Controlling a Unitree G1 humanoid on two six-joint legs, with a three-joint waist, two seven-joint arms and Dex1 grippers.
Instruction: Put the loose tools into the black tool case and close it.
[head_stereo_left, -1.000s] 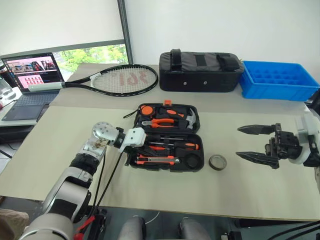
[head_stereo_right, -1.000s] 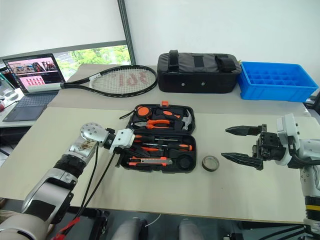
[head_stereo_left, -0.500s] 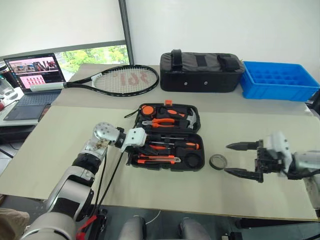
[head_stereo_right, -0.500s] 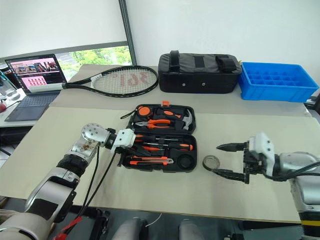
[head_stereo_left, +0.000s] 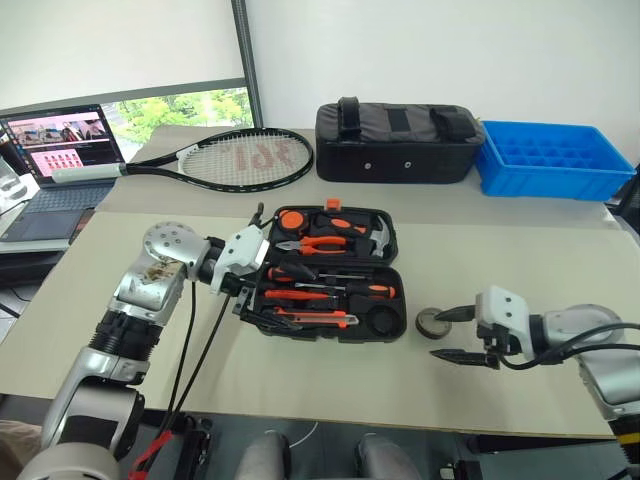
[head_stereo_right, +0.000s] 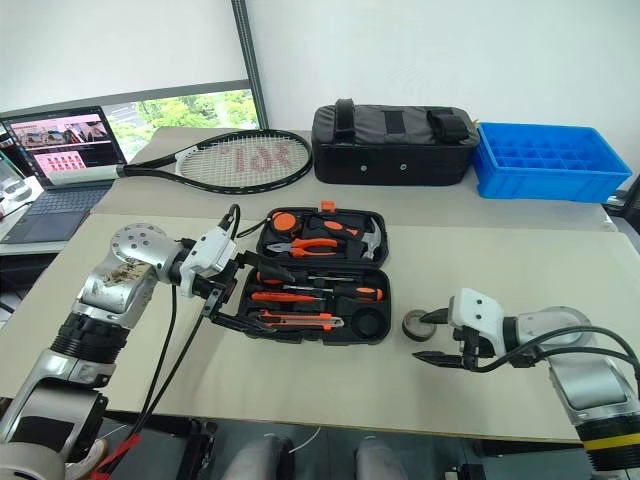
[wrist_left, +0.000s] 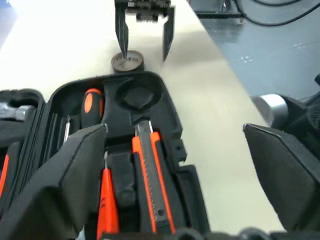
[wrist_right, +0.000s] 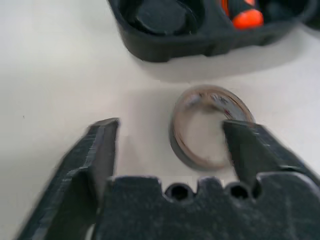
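The beige surface (head_stereo_left: 100, 270) carries everything; at its far edge lie a tennis racket (head_stereo_left: 240, 158), a black fabric bag (head_stereo_left: 400, 142) and a blue tray (head_stereo_left: 555, 160), none of them part of the job; a laptop (head_stereo_left: 65, 140) stands off to the left.

The black tool case (head_stereo_left: 330, 272) lies open in the middle, both halves flat; its near half holds the screwdrivers (head_stereo_left: 330, 292) and the utility knife (head_stereo_left: 315, 319) in their slots, with one round recess (wrist_left: 134, 96) at the right corner looking empty, probably the seat for the tape.

The left pincer (head_stereo_right: 232, 295) hangs over the case's left edge, fingers spread wide and grasping nothing.

The right pincer (head_stereo_left: 445, 334) lies low on the surface just right of the case, part-way spread; one finger (wrist_right: 247, 145) reaches into the hole of the tape ring (head_stereo_left: 432, 323) while the other (wrist_right: 102, 150) stands outside it, well off the rim; the ring rests flat, not yet gripped.

The risk, as I judge it, is the closing pinch; with only one wall of the ring between the fingers it could slide, tip or skid against the case; a loose catch might drop it short of the recess; the lid cannot shut cleanly over a badly seated ring.
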